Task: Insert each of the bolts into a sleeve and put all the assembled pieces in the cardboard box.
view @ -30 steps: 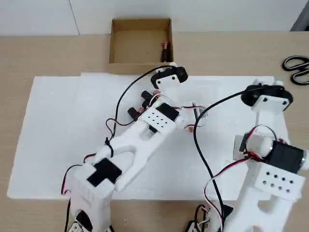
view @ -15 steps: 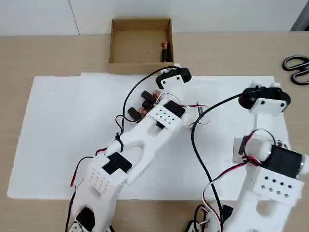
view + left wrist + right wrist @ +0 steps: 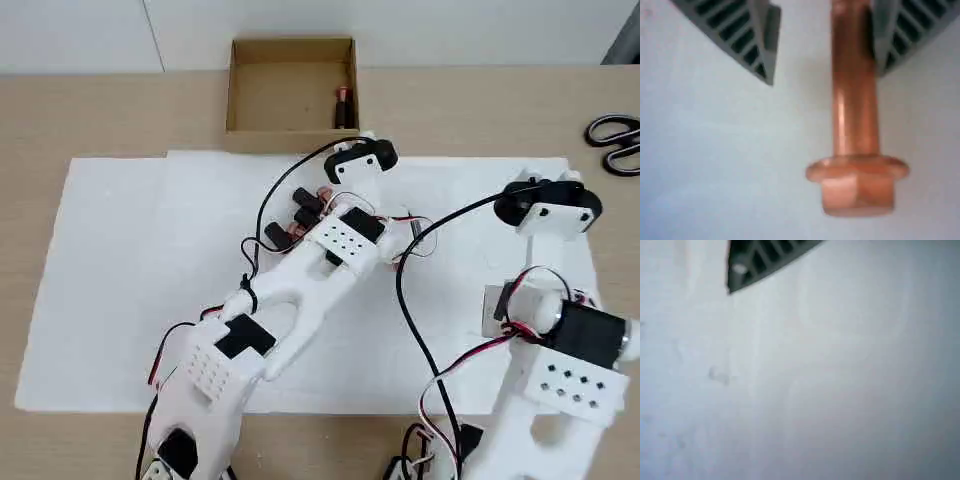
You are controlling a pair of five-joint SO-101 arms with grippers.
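The left end effector [image 3: 823, 75] is shifted slightly sideways before the cardboard box [image 3: 280, 140], spread wide around a bolt [image 3: 854, 115]; a grasp is seemingly prepared.

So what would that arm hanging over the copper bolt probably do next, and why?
Most likely shut the left gripper on the bolt. In the left wrist view the bolt's shank sits between the open jaws, one close against it and the other apart from it. The bolt lies flat on the white sheet, not yet held, so it must be gripped before it can go into a sleeve.
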